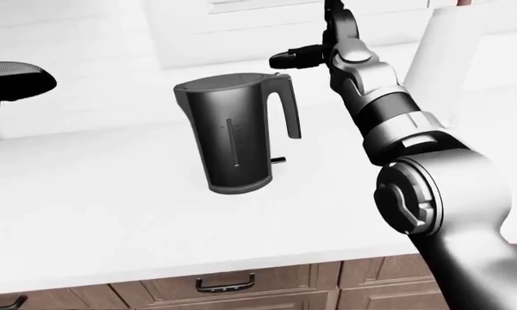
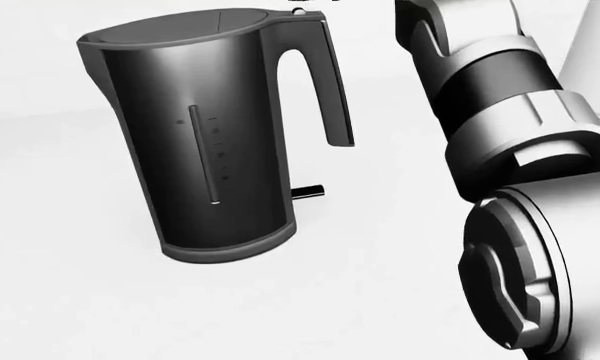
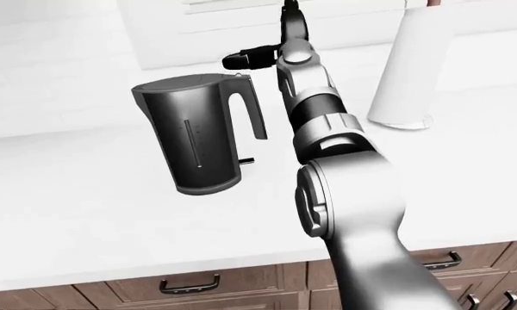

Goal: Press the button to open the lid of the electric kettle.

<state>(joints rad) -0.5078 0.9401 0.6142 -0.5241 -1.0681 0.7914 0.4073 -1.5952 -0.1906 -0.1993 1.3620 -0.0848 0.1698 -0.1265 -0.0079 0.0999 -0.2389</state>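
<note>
Presently the white worktop [image 1: 112, 213] carries a dark electric kettle [image 1: 233, 132] standing upright near its middle, lid [image 2: 185, 24] down and flush with the rim. Its handle [image 1: 287, 106] faces the left-eye view's right, and a short dark tab [image 2: 308, 190] projects from the base on that same side. A small pale button [image 2: 299, 10] sits at the top of the handle, just at the upper edge of the head view.

To the right in the right-eye view a tall white cylinder [image 3: 418, 64] stands on the worktop, well apart from the kettle. A dark rounded object [image 1: 13, 81] enters at the left edge of the left-eye view; its nature cannot be determined. Wooden drawer fronts with dark handles [image 1: 226, 284] run below the worktop edge.

The right arm [image 1: 388, 123] reaches up the right side of the views and crosses the space beside the kettle's handle. The right robot hand [image 1: 295, 58] hangs just above the handle top, dark fingers [image 3: 246, 58] pointing toward the view's left. It grasps nothing; whether the fingers are spread or curled cannot be told, nor whether they touch the button. The left robot hand is out of sight.
</note>
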